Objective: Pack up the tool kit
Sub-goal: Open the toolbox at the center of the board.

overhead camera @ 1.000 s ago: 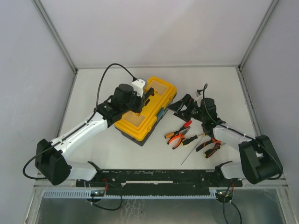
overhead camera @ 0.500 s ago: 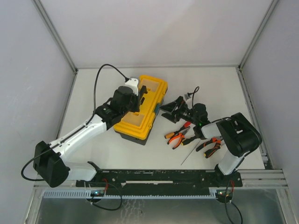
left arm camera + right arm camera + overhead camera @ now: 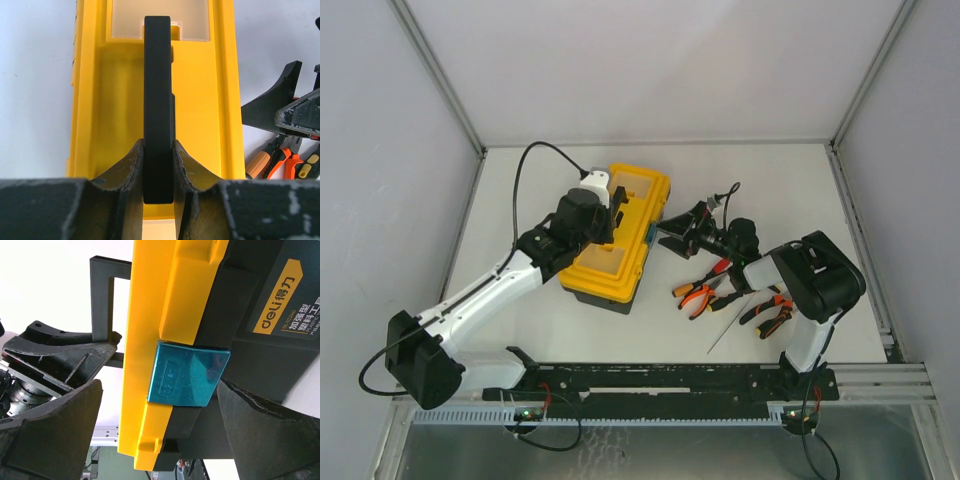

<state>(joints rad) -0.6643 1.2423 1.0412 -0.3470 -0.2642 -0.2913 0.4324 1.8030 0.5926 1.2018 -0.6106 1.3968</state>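
Since a second ago the toolbox (image 3: 595,272) has slid and swung toward the left, and the right arm has folded in, bringing the right gripper (image 3: 667,233) up to the box's right flank. The left gripper (image 3: 158,150) is clamped on the black handle (image 3: 158,75) atop the yellow lid (image 3: 95,100), one finger on each side.

The box sits mid-table with the lid down, its long axis running from near-left to far-right. The teal latch (image 3: 187,375) is on the right long side, facing the right gripper, whose jaws stand wide apart with the latch framed between them but apparently untouched. That arm is plainly the nearer one for the latch.

Two pairs of pliers (image 3: 698,293) (image 3: 770,310) and a screwdriver (image 3: 728,328) lie unpacked on the table (image 3: 530,180), just right of the box and beneath the right arm. Judging by this, the latch must be released next. Bare table lies left of and beyond the box; the right side is crowded by tools.
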